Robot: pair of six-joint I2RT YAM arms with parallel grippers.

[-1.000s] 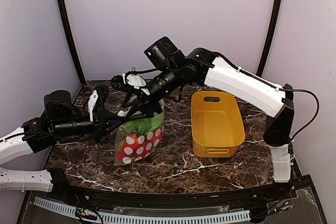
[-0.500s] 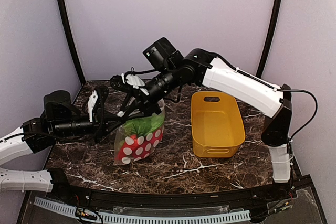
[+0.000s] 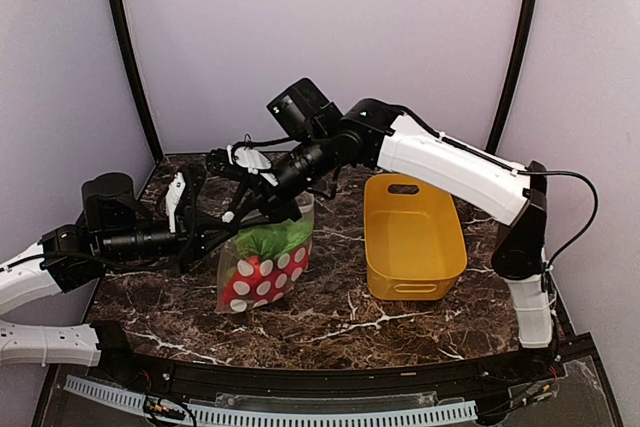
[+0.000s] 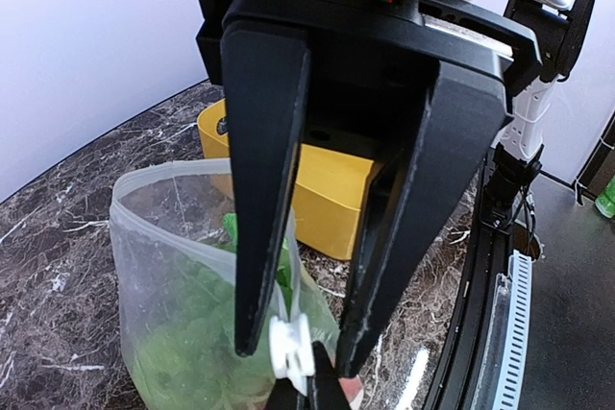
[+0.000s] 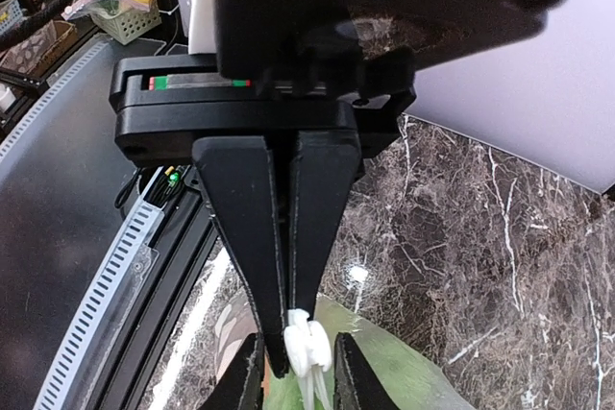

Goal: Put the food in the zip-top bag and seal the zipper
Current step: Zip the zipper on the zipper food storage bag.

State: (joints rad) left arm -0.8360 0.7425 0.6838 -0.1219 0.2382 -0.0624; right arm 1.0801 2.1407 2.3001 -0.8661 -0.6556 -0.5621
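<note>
The zip-top bag point(image 3: 265, 265) stands upright on the marble table with green food point(image 3: 272, 239) on top and red food point(image 3: 246, 269) below, behind its white dots. My left gripper is shut on the white zipper slider point(image 5: 309, 350) at the bag's left mouth corner; it reaches in from the left in the top view point(image 3: 241, 213). My right gripper is partly open, its two fingers straddling the slider point(image 4: 291, 348) and the left gripper's tips. The bag point(image 4: 173, 266) hangs beside its left finger, and the mouth behind the slider looks open.
A yellow plastic bin point(image 3: 412, 237) stands right of the bag and looks empty; it also shows in the left wrist view point(image 4: 322, 184). The table's black front rail point(image 3: 300, 377) runs along the near edge. Grey walls close in the back and sides.
My right gripper has partly closed around the slider. The left arm and the bag have barely moved.
</note>
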